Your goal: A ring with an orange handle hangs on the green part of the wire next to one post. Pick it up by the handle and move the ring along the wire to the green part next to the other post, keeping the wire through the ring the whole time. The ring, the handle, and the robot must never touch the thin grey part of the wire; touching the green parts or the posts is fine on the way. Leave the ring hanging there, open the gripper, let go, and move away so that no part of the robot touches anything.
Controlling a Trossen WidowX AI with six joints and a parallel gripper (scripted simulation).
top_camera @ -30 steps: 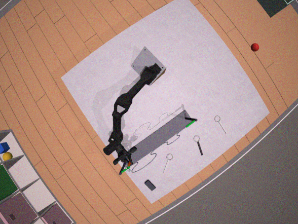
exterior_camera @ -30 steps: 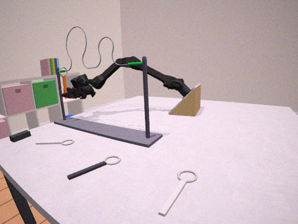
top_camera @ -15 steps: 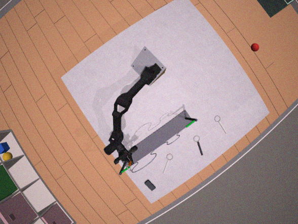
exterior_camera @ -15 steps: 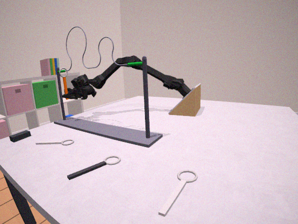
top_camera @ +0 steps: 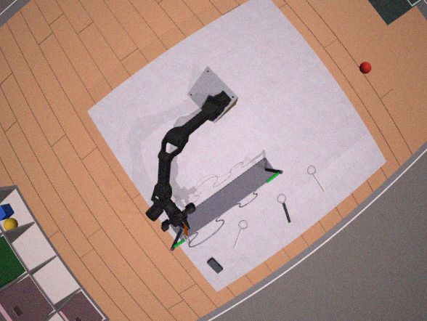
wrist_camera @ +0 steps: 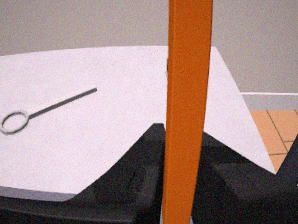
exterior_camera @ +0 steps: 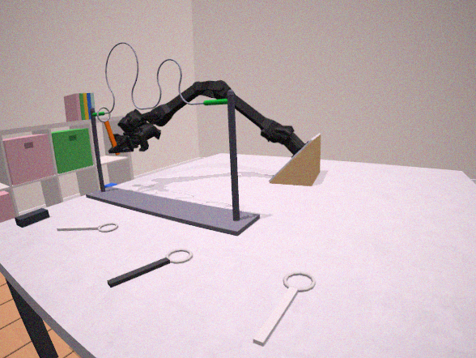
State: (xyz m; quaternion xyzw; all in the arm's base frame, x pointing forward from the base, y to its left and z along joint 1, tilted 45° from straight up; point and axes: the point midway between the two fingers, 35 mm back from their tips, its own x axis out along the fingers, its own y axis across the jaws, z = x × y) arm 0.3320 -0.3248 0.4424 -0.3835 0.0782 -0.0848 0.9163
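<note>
The ring [exterior_camera: 109,116] is around the wire at the inner end of the green part [top_camera: 179,244] [exterior_camera: 97,114] by the left post [exterior_camera: 98,154] in the exterior view. Whether it touches the wire is too small to tell. Its orange handle [top_camera: 186,229] [exterior_camera: 109,131] [wrist_camera: 189,75] hangs down, tilted. My gripper [top_camera: 186,225] [exterior_camera: 115,149] [wrist_camera: 170,133] is shut on the handle's lower part, below the wire. The thin grey wire [exterior_camera: 122,43] rises beside the ring in a tall loop. The other green part [top_camera: 273,177] [exterior_camera: 215,102] adjoins the other post [exterior_camera: 233,162].
The stand's grey base [top_camera: 232,194] [exterior_camera: 174,208] lies below the wire. Three loose ring tools lie beside it: a small pale one [exterior_camera: 78,229], a black-handled one [top_camera: 286,212] [exterior_camera: 139,272] and a white-handled one [exterior_camera: 277,313]. A black block [top_camera: 215,265] [exterior_camera: 32,217] lies near the table edge.
</note>
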